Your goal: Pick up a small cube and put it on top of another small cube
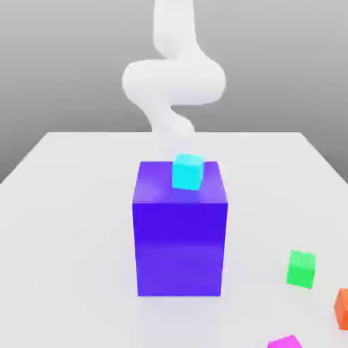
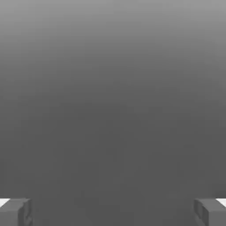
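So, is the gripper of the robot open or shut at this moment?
Open: in the hand view, the gripper's two fingers stand far apart, with nothing held between them.

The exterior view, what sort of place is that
Most likely a simulated robot test scene: a plain white tabletop, a featureless grey backdrop, and flat-coloured blocks like the large blue-violet one.

You have a large block point(image 1: 179, 248) on the worktop point(image 1: 75, 238), with a top cube point(image 1: 187, 172) on it. In the exterior view, right of the block, your far cube point(image 1: 301, 269) lies behind the rightmost cube point(image 1: 342, 310); the front cube point(image 1: 284, 343) lies before both.
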Controlling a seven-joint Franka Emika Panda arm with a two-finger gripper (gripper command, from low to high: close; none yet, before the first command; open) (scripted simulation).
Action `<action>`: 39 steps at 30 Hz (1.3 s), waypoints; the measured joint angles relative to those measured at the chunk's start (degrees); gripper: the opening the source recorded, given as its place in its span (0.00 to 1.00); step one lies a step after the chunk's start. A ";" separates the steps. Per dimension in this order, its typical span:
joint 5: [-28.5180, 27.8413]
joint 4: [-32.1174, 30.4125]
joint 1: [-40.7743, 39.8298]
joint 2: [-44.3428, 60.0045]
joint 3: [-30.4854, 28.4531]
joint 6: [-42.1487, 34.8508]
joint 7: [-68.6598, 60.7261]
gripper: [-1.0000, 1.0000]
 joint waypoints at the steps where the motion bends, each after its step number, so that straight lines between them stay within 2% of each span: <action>1: -0.78 0.24 -0.36 2.26 0.90 0.44 0.51 0.50; 11: -8.50 2.50 -2.48 23.29 8.05 4.47 5.53 0.50; 19: -13.58 4.25 -1.17 39.83 10.81 7.79 8.79 0.50; 25: -14.60 5.40 0.55 51.60 11.71 10.80 9.33 0.50; 32: -12.41 6.51 1.83 64.33 14.19 14.94 7.71 0.50; 36: -14.76 8.32 4.03 72.59 11.90 20.47 9.40 0.50; 37: -15.34 8.67 4.50 74.07 11.31 21.57 9.80 0.00; 39: -15.33 8.67 4.50 74.07 11.31 21.57 9.80 0.00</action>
